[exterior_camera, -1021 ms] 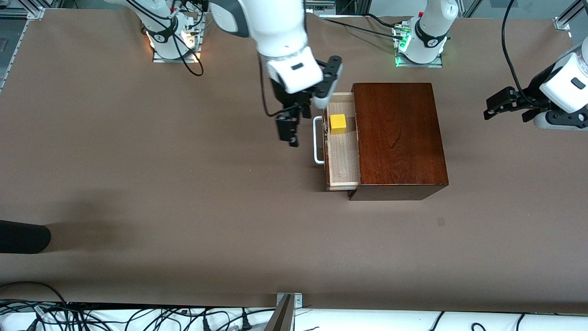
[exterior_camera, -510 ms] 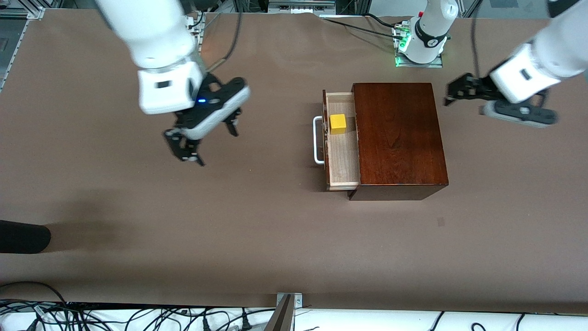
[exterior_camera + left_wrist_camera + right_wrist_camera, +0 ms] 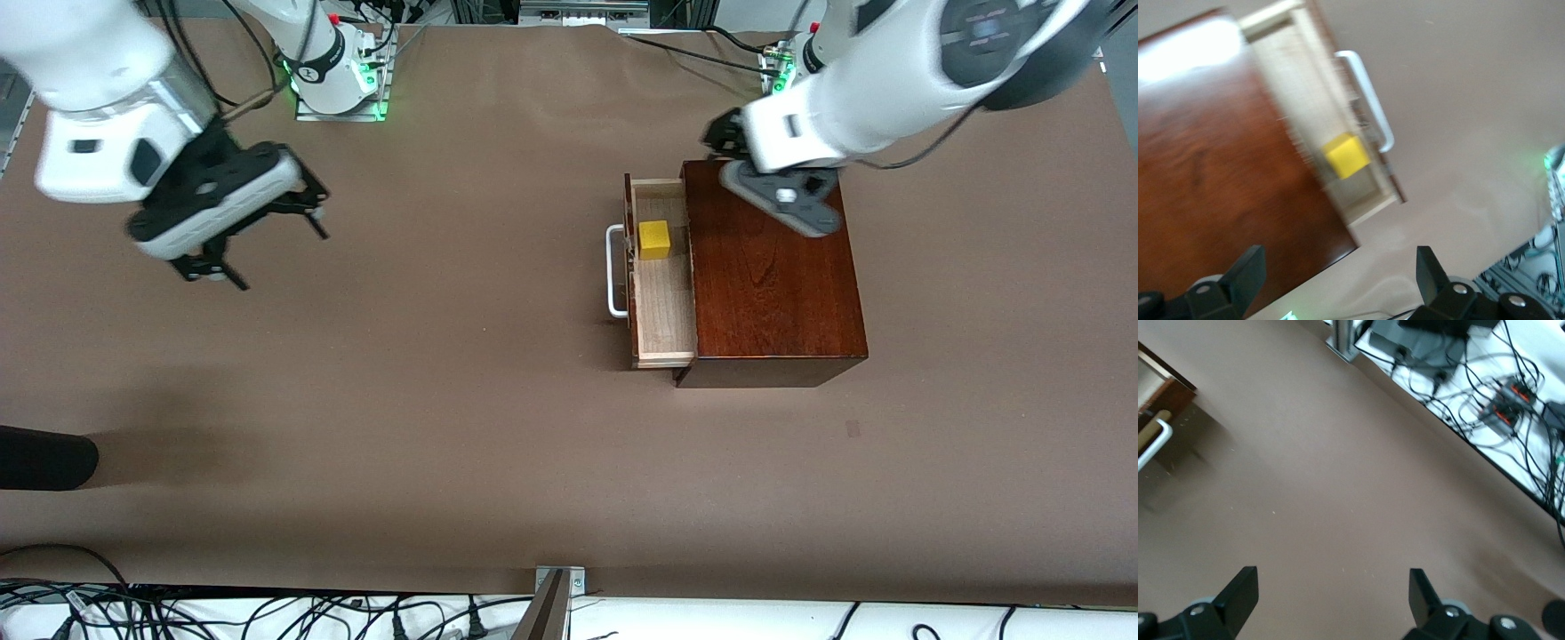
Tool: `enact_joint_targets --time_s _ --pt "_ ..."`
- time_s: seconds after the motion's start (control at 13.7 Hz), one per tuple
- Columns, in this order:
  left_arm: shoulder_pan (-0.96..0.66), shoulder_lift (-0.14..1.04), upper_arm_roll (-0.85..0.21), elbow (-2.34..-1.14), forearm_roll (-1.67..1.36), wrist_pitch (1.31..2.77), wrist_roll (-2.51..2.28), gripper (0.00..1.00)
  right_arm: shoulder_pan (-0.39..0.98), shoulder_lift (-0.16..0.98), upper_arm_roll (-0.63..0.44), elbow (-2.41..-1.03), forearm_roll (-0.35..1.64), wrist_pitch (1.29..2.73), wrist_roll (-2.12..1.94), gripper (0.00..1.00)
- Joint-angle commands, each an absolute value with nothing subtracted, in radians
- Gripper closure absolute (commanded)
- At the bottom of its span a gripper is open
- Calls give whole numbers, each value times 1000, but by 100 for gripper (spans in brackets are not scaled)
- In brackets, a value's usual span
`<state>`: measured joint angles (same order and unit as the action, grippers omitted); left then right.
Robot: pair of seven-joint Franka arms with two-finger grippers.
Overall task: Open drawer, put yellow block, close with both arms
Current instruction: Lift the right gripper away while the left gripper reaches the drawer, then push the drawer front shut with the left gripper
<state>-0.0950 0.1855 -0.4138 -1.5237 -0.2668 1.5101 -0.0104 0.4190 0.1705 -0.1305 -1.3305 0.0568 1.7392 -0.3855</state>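
- your yellow block [image 3: 654,240] sits in the drawer [image 3: 662,307], on the pale tray floor toward the end farther from the front camera; nothing touches it.
- the drawer stands pulled out of the mahogany box [image 3: 772,271], its white handle [image 3: 613,271] facing the right arm's end of the table [image 3: 444,400]. so, as i read it, 2 of the 3 steps are done: opened and loaded. only the closing is left.
- your left end effector [image 3: 1338,283] hangs over the box top, at the edge farther from the front camera, just beside the open tray. the left wrist view shows its fingers spread with nothing between them, and the block and handle below.
- your right end effector [image 3: 253,236] hangs over bare table well apart from the drawer, toward the right arm's end, fingers spread wide and empty. its wrist view catches only a corner of the drawer front and handle.
- to finish with both arms, you would likely need to bring the right arm to the drawer front, while the left steadies the box or helps push.
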Motion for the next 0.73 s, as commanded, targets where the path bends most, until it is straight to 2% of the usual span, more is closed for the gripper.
enact_joint_targets --time_s 0.0,0.15,0.36,0.66 --pt "-124 366 -465 -1356 -279 1488 3 0 327 78 -87 -1456 77 1744 -390 0" --pt "-143 394 -469 -1348 -272 1557 43 0 261 81 -80 -1469 77 1730 -400 0" --pt "-178 437 -472 -1357 -247 1627 279 0 109 93 12 -1503 77 1726 -426 0" --pt "-285 509 -474 -1359 -20 1710 550 0 97 88 11 -1572 54 1735 -407 0"
